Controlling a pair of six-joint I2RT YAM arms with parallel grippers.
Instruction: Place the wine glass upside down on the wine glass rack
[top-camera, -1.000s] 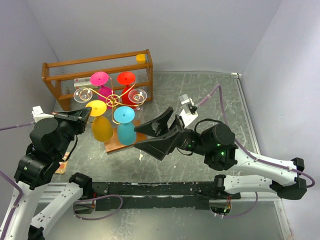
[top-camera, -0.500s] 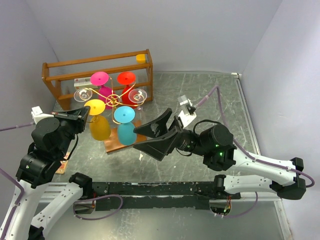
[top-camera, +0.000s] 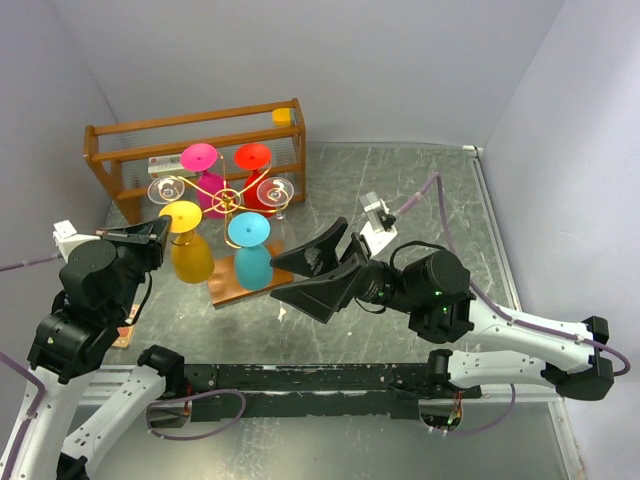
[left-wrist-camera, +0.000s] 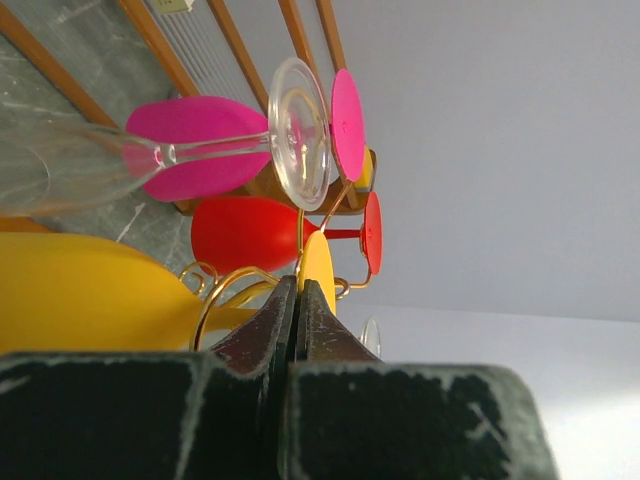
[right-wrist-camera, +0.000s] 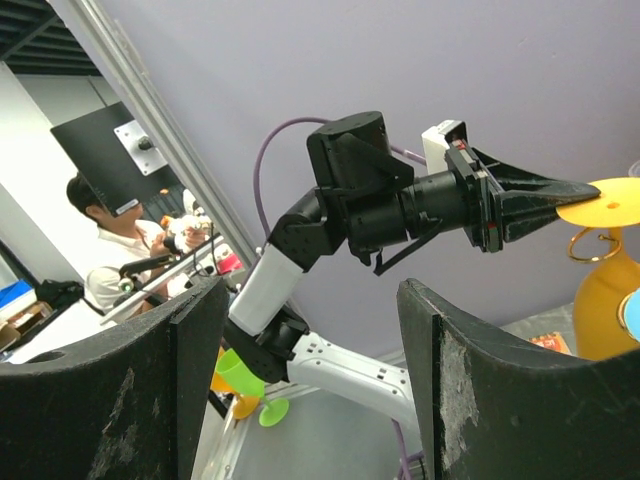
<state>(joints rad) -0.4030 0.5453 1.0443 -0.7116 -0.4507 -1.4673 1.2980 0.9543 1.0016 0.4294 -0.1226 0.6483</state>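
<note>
1. The left hand (top-camera: 161, 231) is clamped on the edge of the yellow glass's (top-camera: 190, 258) foot. This thin flat rim is easy to pinch, and the bowl can hang free below.
2. The yellow glass is upside down at the front-left arm of the rack (top-camera: 227, 197). A gold curl sits just under its foot, so I judge the stem is in the arm. Whether the foot rests on the wire, I cannot tell.
3. The right hand (top-camera: 285, 272) is empty with its jaws wide apart. It waits beside the rack, probably so as not to knock the blue glass (top-camera: 252, 265).
4. Letting go is safe only when the wire carries the foot.
</note>
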